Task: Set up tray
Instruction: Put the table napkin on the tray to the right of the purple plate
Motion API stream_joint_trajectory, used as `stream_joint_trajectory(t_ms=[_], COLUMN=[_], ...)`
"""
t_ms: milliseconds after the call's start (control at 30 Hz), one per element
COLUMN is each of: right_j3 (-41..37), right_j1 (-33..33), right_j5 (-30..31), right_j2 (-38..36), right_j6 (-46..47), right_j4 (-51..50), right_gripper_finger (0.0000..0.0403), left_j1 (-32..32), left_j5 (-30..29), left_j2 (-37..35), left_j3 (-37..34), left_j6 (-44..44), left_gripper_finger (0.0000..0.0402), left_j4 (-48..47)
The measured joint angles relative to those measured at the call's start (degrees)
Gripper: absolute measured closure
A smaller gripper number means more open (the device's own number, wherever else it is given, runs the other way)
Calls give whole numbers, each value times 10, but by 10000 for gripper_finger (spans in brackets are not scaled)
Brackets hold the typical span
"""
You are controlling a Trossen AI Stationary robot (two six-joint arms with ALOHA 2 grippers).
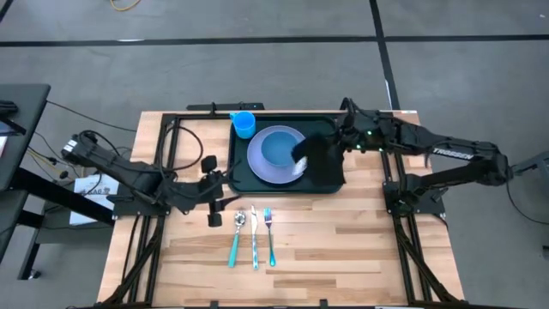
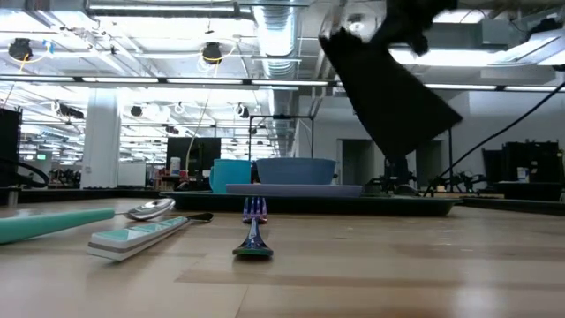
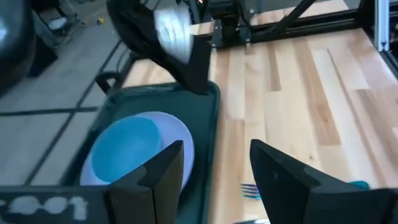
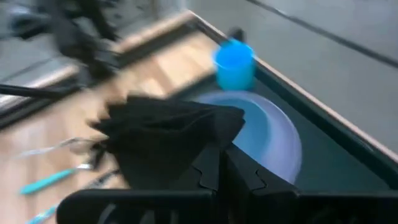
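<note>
The dark tray (image 1: pixel 326 184) lies at the table's far middle. It holds a lavender plate (image 1: pixel 262 167) with a blue bowl (image 1: pixel 279 150) on it, and a blue cup (image 1: pixel 244 124) in its far left corner. My right gripper (image 1: pixel 333 146) is above the tray's right part, shut on a black napkin (image 1: pixel 316 161). The napkin also shows in the low view (image 2: pixel 388 88) and the left wrist view (image 3: pixel 186 59). My left gripper (image 1: pixel 214 190) hovers open just left of the tray, its fingers (image 3: pixel 161 174) with nothing between them. My right gripper (image 4: pixel 222 158) pinches the napkin between its two shut fingers at one bunched end (image 4: pixel 214 140), where folds of cloth show. The fingers slant downward from the table's right. The napkin (image 2: pixel 397 97) hangs slack and slanting below the gripper, clear of the tray and plate.
A teal-handled spoon (image 1: pixel 237 233), a knife (image 1: pixel 254 236) and a fork (image 1: pixel 270 233) lie side by side on the wood, nearer than the tray. Bare tabletop (image 1: pixel 343 249) stretches to their right. Black frame rails (image 1: pixel 395 197) run along both sides of the table.
</note>
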Motion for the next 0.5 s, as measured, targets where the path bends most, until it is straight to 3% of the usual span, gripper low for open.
stream_joint_trajectory(t_ms=[167,333,500], right_j3=[-75,-165,-187], right_j1=[-53,-112,-118], right_j5=[-7,-73,-105], right_j2=[-6,-5,-6], right_j6=[30,67,81], right_j4=[12,78,120], right_gripper_finger=[403,403,403], left_j1=[-17,-34,-54], left_j5=[2,3,14], left_j2=[5,4,4], left_j3=[-26,-32,-32], left_j6=[-25,-39,-28], left_gripper_finger=[226,226,226], left_j4=[14,15,35])
